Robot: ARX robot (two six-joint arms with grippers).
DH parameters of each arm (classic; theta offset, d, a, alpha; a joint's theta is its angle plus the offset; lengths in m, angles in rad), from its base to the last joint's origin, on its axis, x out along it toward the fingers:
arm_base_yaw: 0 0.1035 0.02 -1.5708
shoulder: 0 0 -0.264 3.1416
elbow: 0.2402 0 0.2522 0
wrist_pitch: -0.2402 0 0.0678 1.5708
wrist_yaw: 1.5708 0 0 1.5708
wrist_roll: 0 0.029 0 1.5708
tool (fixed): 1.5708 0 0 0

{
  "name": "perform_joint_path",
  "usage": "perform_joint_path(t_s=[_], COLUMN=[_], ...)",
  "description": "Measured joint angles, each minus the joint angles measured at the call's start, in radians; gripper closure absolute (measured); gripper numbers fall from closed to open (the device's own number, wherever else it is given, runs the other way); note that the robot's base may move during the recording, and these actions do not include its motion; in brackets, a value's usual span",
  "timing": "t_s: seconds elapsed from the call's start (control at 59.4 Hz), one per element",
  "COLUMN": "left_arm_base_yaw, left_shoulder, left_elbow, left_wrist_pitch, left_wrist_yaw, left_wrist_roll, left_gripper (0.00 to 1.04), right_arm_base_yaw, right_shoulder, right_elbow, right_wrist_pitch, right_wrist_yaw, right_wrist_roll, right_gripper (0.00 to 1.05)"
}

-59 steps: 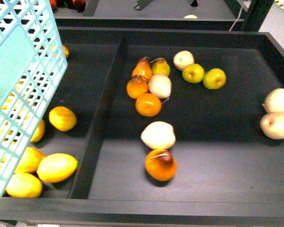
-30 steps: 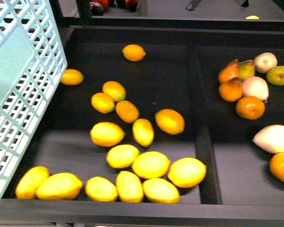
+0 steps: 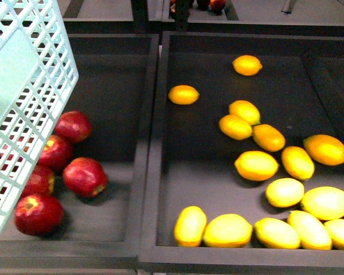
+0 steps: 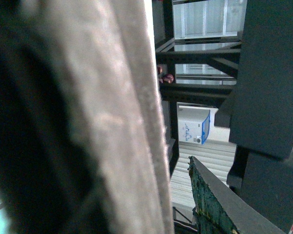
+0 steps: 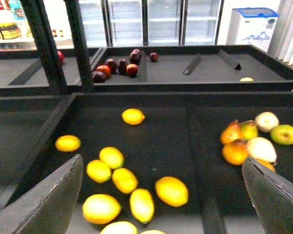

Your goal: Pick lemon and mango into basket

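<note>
The light teal lattice basket [image 3: 23,114] hangs tilted at the left of the front view, over the left bin. In the left wrist view its brown handle [image 4: 112,122] fills the left of the picture, blurred, and my left gripper [image 4: 178,200] is shut on it. Several yellow fruits lie in the dark right bin [image 3: 206,40]. A short, bright yellow lemon [image 3: 284,192] lies near the front, and a longer yellow-orange mango [image 3: 297,162] is just behind it. My right gripper [image 5: 161,195] hangs open above these fruits, touching none, with both fingers [image 5: 49,204] far apart.
Several red apples [image 3: 83,176] lie in the left bin, partly behind the basket. A raised divider [image 3: 152,143] separates the two bins. In the right wrist view, pears, oranges and green apples [image 5: 249,141] fill the bin beyond, and dark red fruit [image 5: 119,66] sits on a far shelf.
The front view has swung left: from the pear and orange bin, across the yellow fruit bin, to the apple bin. The basket keeps its place at the left of the frame.
</note>
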Motion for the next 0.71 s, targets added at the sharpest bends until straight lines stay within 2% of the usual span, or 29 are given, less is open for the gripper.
perform_joint_path(t_s=[0.707], left_arm_base_yaw=[0.007], left_shoulder=[0.005], left_elbow=[0.000], left_wrist_pitch=[0.000], left_wrist_yaw=[-0.012], left_wrist_roll=[0.003], left_gripper=[0.77], right_arm_base_yaw=[-0.001], right_shoulder=[0.000], right_elbow=[0.000], right_wrist_pitch=[0.000], right_wrist_yaw=[-0.006], right_wrist_roll=[0.000], right_gripper=[0.09])
